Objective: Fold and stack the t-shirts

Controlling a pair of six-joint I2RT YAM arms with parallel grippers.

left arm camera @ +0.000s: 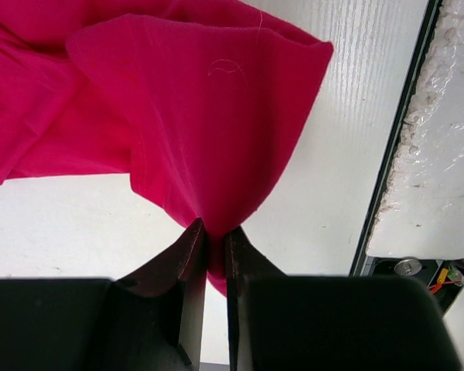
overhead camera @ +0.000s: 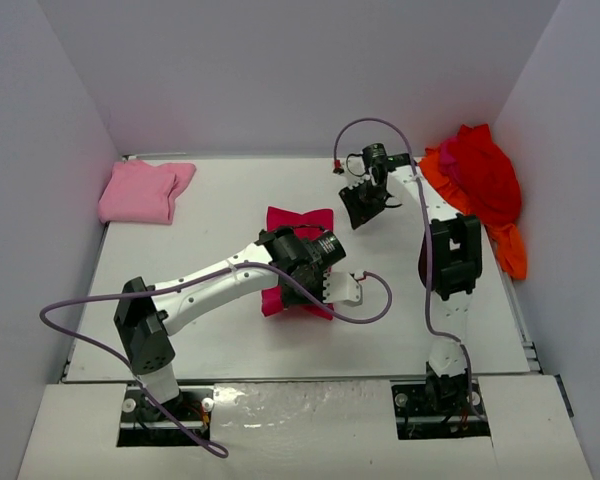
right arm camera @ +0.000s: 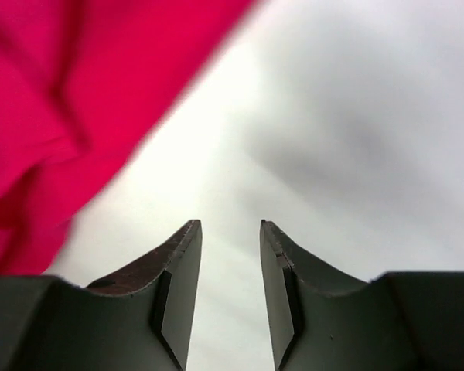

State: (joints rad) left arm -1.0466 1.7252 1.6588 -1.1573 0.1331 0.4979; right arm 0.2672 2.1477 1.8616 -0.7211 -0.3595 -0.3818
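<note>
A soft, limp crimson-magenta t-shirt (overhead camera: 298, 221) is bunched at the middle of the worktop (overhead camera: 230, 200), one edge pinched by the left gripper (left arm camera: 215, 239). The right gripper (right arm camera: 230, 232) is seen empty, jaws apart, toward the worktop's far side. Another edge is probably best taken there.

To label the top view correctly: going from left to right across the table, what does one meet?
light pink t-shirt → crimson-magenta t-shirt → right gripper → heap of red and orange t-shirts. The left gripper overlaps the crimson-magenta t-shirt, so it is left out.
</note>
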